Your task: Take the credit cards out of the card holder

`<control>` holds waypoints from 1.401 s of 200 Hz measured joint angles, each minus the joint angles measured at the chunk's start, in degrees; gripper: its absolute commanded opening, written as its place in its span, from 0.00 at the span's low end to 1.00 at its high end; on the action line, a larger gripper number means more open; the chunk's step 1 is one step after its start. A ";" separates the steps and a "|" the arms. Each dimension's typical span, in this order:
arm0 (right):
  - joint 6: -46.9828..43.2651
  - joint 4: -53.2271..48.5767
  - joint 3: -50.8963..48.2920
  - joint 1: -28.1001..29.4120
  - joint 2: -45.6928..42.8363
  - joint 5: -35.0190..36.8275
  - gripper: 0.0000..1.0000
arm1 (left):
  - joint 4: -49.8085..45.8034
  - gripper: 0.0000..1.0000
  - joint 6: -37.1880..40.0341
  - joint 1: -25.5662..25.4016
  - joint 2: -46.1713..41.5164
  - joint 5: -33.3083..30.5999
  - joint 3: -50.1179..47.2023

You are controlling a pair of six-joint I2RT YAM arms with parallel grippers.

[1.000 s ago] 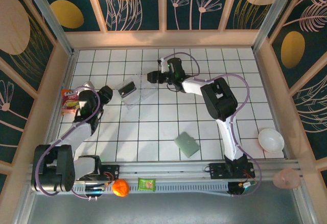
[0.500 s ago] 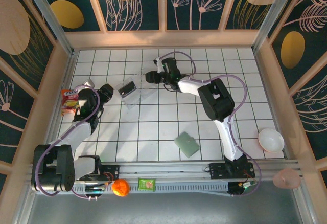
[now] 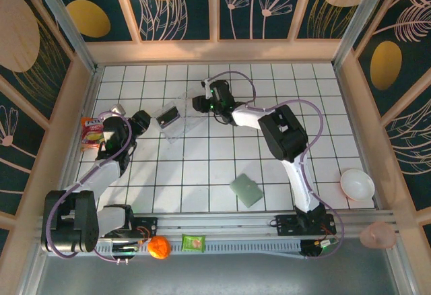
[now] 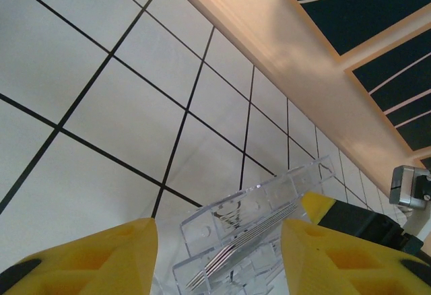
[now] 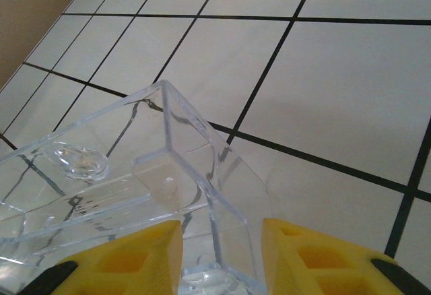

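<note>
Surface: white tiles, black grid.
Left gripper: half open, clear tray end beyond its jaws.
Right gripper: narrow, astride the clear tray's corner wall; pinching or not, cannot tell.
Tray contents: thin stacked edges.
Grey-green piece: flat, well apart, nearer the arm bases.

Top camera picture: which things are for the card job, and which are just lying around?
For the job: clear tray, the card holder.

Lying about: orange, green packet, white bowl, pink bowl, snack packet, and grey-green flat piece.
</note>
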 measured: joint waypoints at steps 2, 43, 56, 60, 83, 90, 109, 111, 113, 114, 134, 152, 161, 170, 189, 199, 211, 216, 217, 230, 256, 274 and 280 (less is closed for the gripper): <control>0.13 0.20 -0.28 0.04 -0.15 0.26 0.34 | 0.00 0.52 0.00 0.00 0.00 0.04 0.00; 2.40 1.57 -4.63 0.28 -2.93 4.33 0.32 | -0.02 0.52 0.00 0.00 0.00 0.50 0.09; 3.19 1.60 -6.21 0.28 -4.13 5.88 0.32 | -0.02 0.52 -0.11 0.00 -0.07 0.66 0.11; 3.45 1.57 -6.86 0.28 -4.66 6.56 0.32 | -0.04 0.53 -0.20 0.00 -0.11 0.72 0.11; 5.53 1.62 -10.71 0.28 -7.48 10.56 0.32 | -0.02 0.53 -0.42 0.00 -0.52 1.05 0.11; 6.14 1.60 -12.04 0.28 -8.46 11.82 0.31 | -0.02 0.53 -0.52 0.00 -0.70 1.18 0.11; 7.87 1.55 -15.82 0.28 -11.32 15.32 0.30 | 0.00 0.52 -0.90 0.00 -1.03 1.88 0.11; 8.11 1.53 -16.22 0.28 -11.63 15.72 0.30 | 0.00 0.53 -0.94 0.00 -1.05 1.92 0.11; 8.33 1.46 -16.46 0.28 -11.85 16.00 0.30 | -0.02 0.53 -1.05 0.00 -1.09 1.92 0.11; 8.44 1.36 -16.76 0.28 -12.11 16.37 0.30 | 0.00 0.53 -1.09 0.00 -1.09 1.95 0.11; 10.45 0.98 -20.09 0.28 -14.73 20.33 0.30 | 0.02 0.53 -1.49 0.00 -1.27 2.34 0.11; 12.52 0.59 -23.43 0.28 -17.31 23.39 0.30 | 0.02 0.52 -1.73 0.00 -1.27 2.84 0.09; 13.79 0.22 -25.40 0.28 -18.93 24.98 0.30 | 0.00 0.53 -1.79 0.00 -1.27 3.10 0.09; 14.88 -0.04 -26.93 0.28 -20.17 26.25 0.30 | 0.00 0.53 -1.99 0.00 -1.33 3.30 0.00; 16.90 -0.72 -29.81 0.31 -22.62 28.89 0.30 | -0.02 0.53 -2.58 0.00 -2.01 3.43 -0.48; 17.68 -0.98 -30.99 0.42 -23.58 30.01 0.30 | -0.04 0.53 -2.75 0.00 -2.27 3.58 -0.61; 18.32 -1.07 -32.04 0.46 -24.39 31.06 0.30 | -0.02 0.53 -2.84 0.00 -2.54 3.69 -0.68; 18.49 -1.16 -32.26 0.52 -24.59 31.41 0.30 | -0.02 0.53 -2.95 0.00 -2.62 3.82 -0.68; 18.51 -1.16 -32.28 0.52 -24.63 31.45 0.30 | -0.02 0.53 -2.99 0.00 -2.64 3.85 -0.68; 18.99 -1.25 -32.74 0.57 -25.00 31.98 0.30 | -0.02 0.53 -3.04 0.00 -2.91 4.04 -0.68; 18.71 -1.16 -33.46 0.61 -25.55 32.28 0.31 | 0.22 0.54 -3.26 -0.02 -3.63 4.81 -1.14; 17.31 -0.98 -33.51 0.50 -25.59 32.15 0.31 | 0.37 0.57 -3.50 -0.28 -4.46 4.90 -2.34; 16.70 -0.92 -33.51 0.39 -25.59 31.87 0.31 | 0.35 0.58 -3.63 -0.46 -4.66 4.90 -2.75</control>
